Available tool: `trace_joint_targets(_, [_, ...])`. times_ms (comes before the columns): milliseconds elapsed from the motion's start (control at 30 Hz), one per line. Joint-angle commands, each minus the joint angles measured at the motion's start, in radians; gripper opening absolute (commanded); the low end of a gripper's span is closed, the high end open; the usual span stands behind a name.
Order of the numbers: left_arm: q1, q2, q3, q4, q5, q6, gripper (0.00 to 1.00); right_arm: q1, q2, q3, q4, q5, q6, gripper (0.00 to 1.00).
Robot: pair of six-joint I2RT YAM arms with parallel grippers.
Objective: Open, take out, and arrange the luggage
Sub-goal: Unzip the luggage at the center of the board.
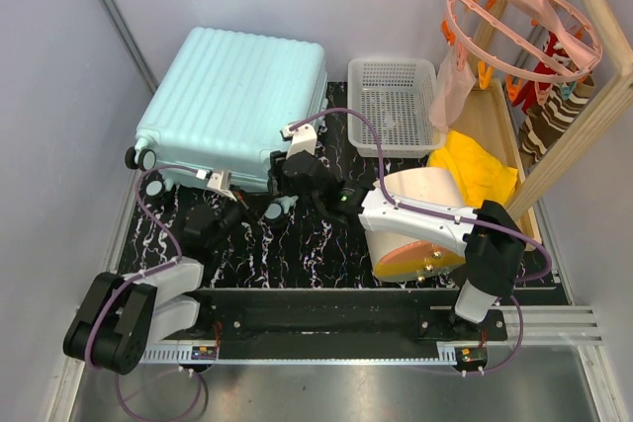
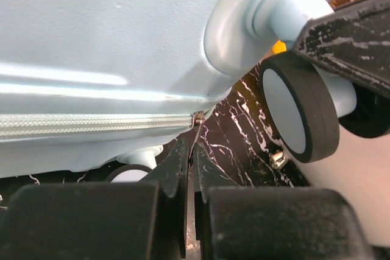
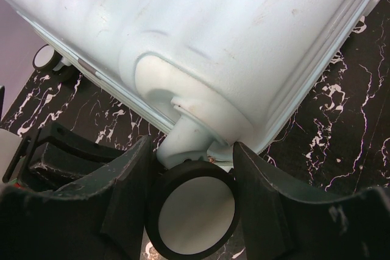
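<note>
Toward the far left corner of the black, white-veined desk (image 1: pixel 297 254) lies the large pale mint-blue ribbed hard-shell suitcase (image 1: pixel 232 96). It is flat, lid down, with its small wheels facing the near edge.

My left pincer (image 2: pixel 190 150) sits low at that near side of the case, by the zip. Its two black fingers are pressed together, with the thin metal zip pull (image 2: pixel 195 127) nipped between their tips, just where the silver zip line meets the slider.

My right pincer (image 3: pixel 192 147) is at the case's near right corner. Its jaws stand apart, one on either side of a black-tyred caster wheel (image 3: pixel 192 211). One finger looks to lie against the tyre and so does the other, so the wheel is clamped.

Just right of the case, at the far edge, stands a white mesh plastic basket (image 1: pixel 393 63). A crumpled yellow cloth (image 1: pixel 480 170) lies nearer the right edge. Beside it, partly under my right arm, is a cream cylinder (image 1: pixel 425 190) with an orange end. At the far right corner a pink round peg hanger (image 1: pixel 524 22) hangs on a pale wooden rack (image 1: pixel 584 116).
</note>
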Motion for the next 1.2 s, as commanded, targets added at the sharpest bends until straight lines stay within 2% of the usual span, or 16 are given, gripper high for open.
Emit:
trace_joint_targets(0, [0.039,0.035,0.020,0.137,0.054,0.088,0.00,0.005,-0.046,-0.001,-0.042,0.030,-0.012,0.00])
trace_joint_targets(233, [0.031,0.223,0.018,0.391,0.163,-0.018,0.00,0.004,-0.049,-0.001,-0.042,0.014,-0.005,0.00])
trace_joint_targets(367, [0.031,0.307,0.003,0.615,0.235,-0.136,0.00,0.004,-0.052,-0.012,-0.042,0.028,-0.014,0.00])
trace_joint_targets(500, [0.031,0.362,0.012,0.681,0.314,-0.197,0.00,0.004,-0.059,-0.023,-0.042,0.034,-0.017,0.00])
trace_joint_targets(633, [0.033,0.344,0.000,0.684,0.291,-0.214,0.00,0.005,-0.066,-0.026,-0.043,0.039,-0.019,0.00])
trace_joint_targets(667, [0.034,0.331,-0.003,0.657,0.280,-0.213,0.00,0.004,-0.067,-0.029,-0.042,0.039,-0.020,0.03])
trace_joint_targets(700, [0.034,0.302,-0.006,0.639,0.262,-0.213,0.09,0.004,-0.073,-0.034,-0.043,0.037,-0.022,0.07])
trace_joint_targets(767, [0.036,0.259,-0.008,0.547,0.233,-0.203,0.38,0.005,-0.101,-0.055,-0.042,0.028,-0.026,0.20])
trace_joint_targets(800, [0.042,0.195,-0.010,0.505,0.220,-0.194,0.57,0.004,-0.113,-0.066,-0.040,0.011,-0.026,0.44])
trace_joint_targets(867, [0.051,0.056,-0.008,0.320,0.176,-0.154,0.73,0.005,-0.180,-0.118,-0.034,-0.019,-0.026,0.64])
trace_joint_targets(900, [0.059,-0.003,-0.006,0.239,0.156,-0.136,0.77,0.004,-0.211,-0.142,-0.028,-0.047,-0.025,0.70])
trace_joint_targets(933, [0.063,-0.065,0.007,0.051,0.135,-0.093,0.80,0.004,-0.269,-0.170,-0.004,-0.056,-0.016,0.73])
trace_joint_targets(1000, [0.068,-0.264,0.032,-0.163,0.035,-0.043,0.83,0.004,-0.331,-0.271,0.026,-0.091,-0.002,0.76])
trace_joint_targets(1033, [0.070,-0.329,0.050,-0.361,0.000,0.003,0.86,0.007,-0.380,-0.306,0.068,-0.098,0.001,0.76])
trace_joint_targets(1100, [0.071,-0.475,0.098,-0.512,-0.108,0.022,0.91,0.010,-0.415,-0.402,0.101,-0.130,0.001,0.77])
trace_joint_targets(1167, [0.071,-0.497,0.133,-0.581,-0.081,-0.010,0.94,0.023,-0.434,-0.458,0.131,-0.136,0.006,0.78])
